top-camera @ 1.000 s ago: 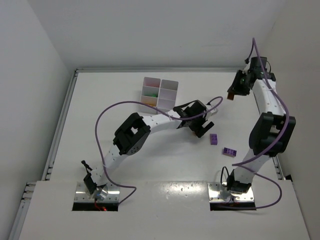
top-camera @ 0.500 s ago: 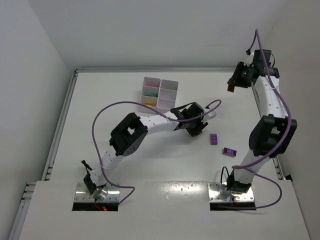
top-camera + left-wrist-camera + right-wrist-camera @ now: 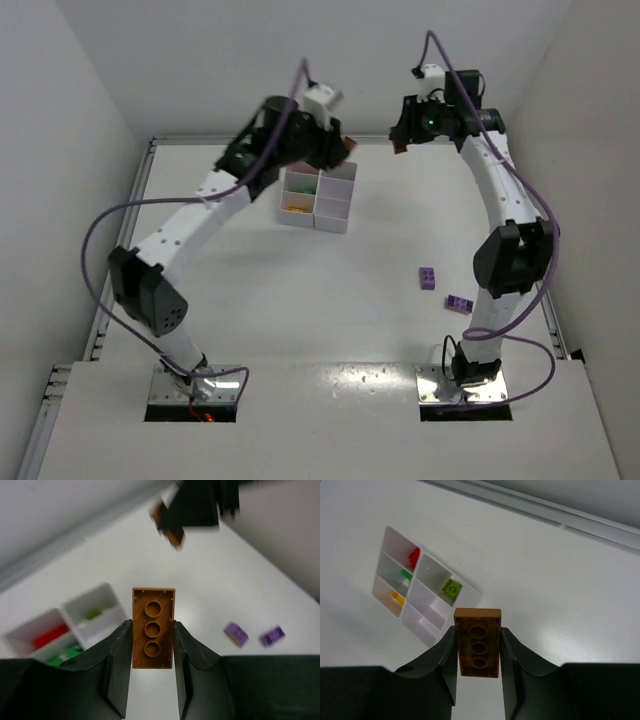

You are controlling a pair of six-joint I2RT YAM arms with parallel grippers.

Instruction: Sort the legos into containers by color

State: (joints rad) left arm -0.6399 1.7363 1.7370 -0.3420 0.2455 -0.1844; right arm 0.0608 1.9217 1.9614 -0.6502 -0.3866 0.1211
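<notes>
Well, nearest my bases, a purple brick [image 3: 428, 278] and a second purple brick [image 3: 460, 304] lie flat on the counter [image 3: 300, 300]. They are near each other but not touching, on my right side. Further out sits the white tray [image 3: 335, 210]. One of its rows holds a red brick [image 3: 413, 556], a green brick [image 3: 406, 573] and a yellow brick [image 3: 397, 598], each in its own compartment. A lime brick [image 3: 451, 588] is in the other row. Farthest out, both my arms are raised. My left jaws pinch an orange-brown brick [image 3: 153, 628] by its long sides, hollow underside toward the wrist camera, above the tray's far end. My right jaws grip a second orange-brown brick [image 3: 478, 643] the same way, off to the tray's right.
</notes>
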